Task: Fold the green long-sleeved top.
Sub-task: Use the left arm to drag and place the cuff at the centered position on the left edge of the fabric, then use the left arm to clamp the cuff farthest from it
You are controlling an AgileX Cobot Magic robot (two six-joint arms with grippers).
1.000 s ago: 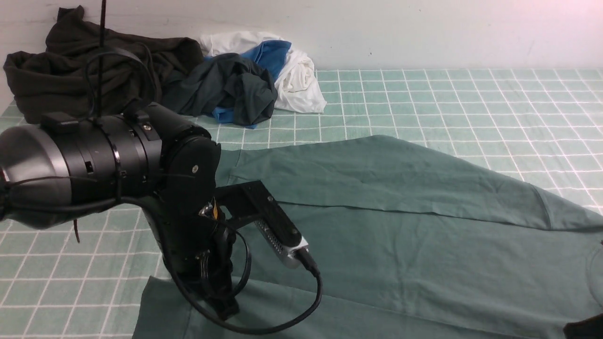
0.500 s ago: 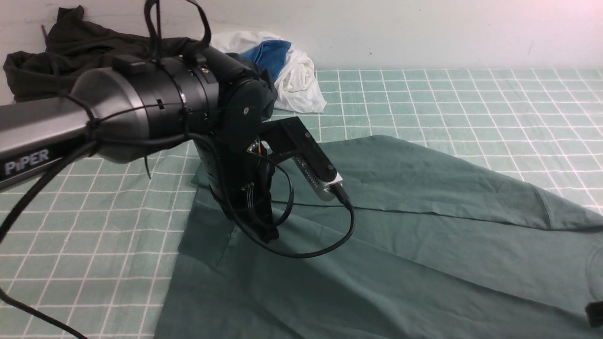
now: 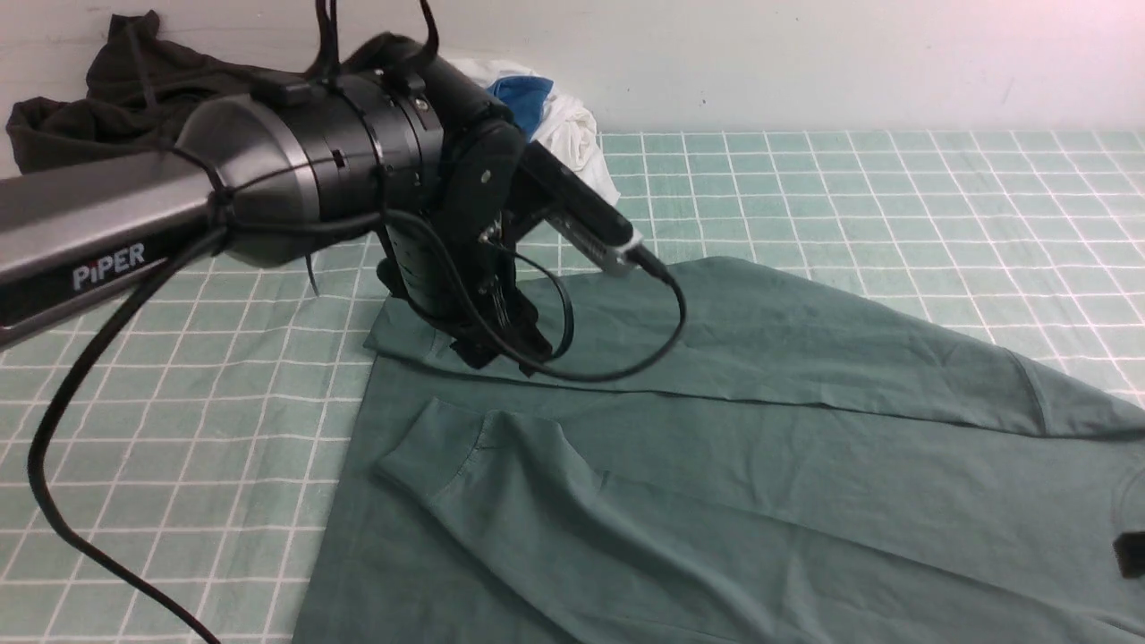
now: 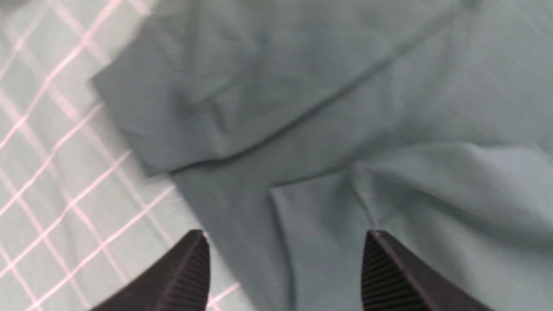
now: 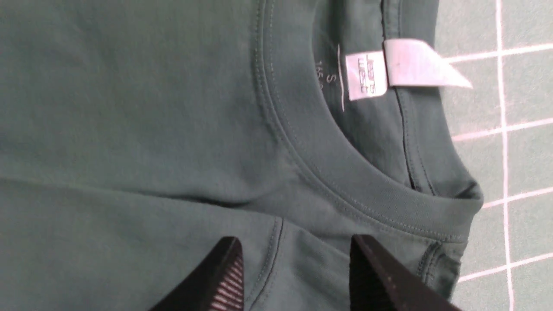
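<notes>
The green long-sleeved top (image 3: 805, 465) lies spread flat over the checked cloth. One sleeve lies along its far edge. The other sleeve is folded across the body, and its cuff (image 3: 429, 461) lies loose near the left. My left gripper (image 3: 501, 349) hovers above the far cuff; in the left wrist view this gripper (image 4: 285, 235) is open and holds nothing, with the loose cuff (image 4: 319, 216) below it. My right gripper (image 5: 296, 239) is open just over the shoulder seam, beside the round neckline (image 5: 345, 185) and the white label (image 5: 380, 71). Only a black tip of it (image 3: 1132, 555) shows in the front view.
A dark bulky garment (image 3: 98, 116) and white and blue clothes (image 3: 568, 134) are piled at the back left against the wall. The green checked cloth (image 3: 894, 197) stretches bare to the back right. The left arm's cable (image 3: 80, 501) hangs over the near left.
My left gripper carried the sleeve from the near edge up over the body, opened and let it drop, then lifted further back. The right gripper opened too.
</notes>
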